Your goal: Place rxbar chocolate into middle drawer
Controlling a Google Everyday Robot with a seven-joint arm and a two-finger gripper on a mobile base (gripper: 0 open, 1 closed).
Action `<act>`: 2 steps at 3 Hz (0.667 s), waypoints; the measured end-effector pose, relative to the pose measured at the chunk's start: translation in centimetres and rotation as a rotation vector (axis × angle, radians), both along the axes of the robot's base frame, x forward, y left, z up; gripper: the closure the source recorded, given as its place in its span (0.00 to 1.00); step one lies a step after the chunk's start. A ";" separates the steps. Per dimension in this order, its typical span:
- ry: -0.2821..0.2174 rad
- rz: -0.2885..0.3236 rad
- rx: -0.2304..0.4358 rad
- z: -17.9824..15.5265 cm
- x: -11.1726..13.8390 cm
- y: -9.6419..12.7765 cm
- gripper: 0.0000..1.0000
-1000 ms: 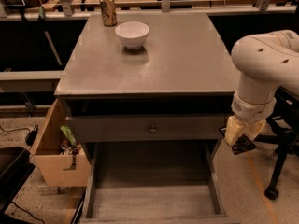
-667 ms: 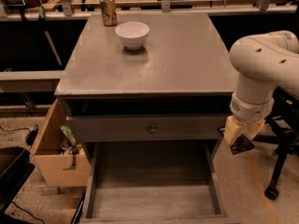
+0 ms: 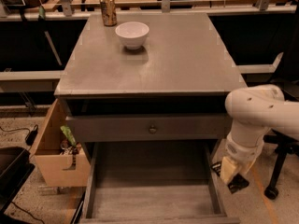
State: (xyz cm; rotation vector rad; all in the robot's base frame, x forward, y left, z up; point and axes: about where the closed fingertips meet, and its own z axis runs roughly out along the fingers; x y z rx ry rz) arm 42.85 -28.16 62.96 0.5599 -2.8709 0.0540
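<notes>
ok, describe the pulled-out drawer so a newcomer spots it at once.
Start at the grey cabinet, white bowl on top. Below its knobbed drawer front the middle drawer is pulled out, the gripper by its right wall. Unlike the tan box beside it, it is grey, wide and shallow.

Matt painted-wood middle drawer (image 3: 149,200); gripper (image 3: 232,176) beside

Lowers the end effector (image 3: 232,175), clamped on the rxbar chocolate (image 3: 239,185), from beside the knobbed drawer front (image 3: 187,127) to the middle drawer's (image 3: 152,204) right wall.
</notes>
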 end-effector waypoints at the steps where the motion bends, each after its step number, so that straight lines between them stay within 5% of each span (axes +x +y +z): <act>1: 0.003 0.165 0.107 -5.6 -3.5 0.9 1.00; 2: -0.003 0.268 0.267 -9.6 -4.8 3.1 1.00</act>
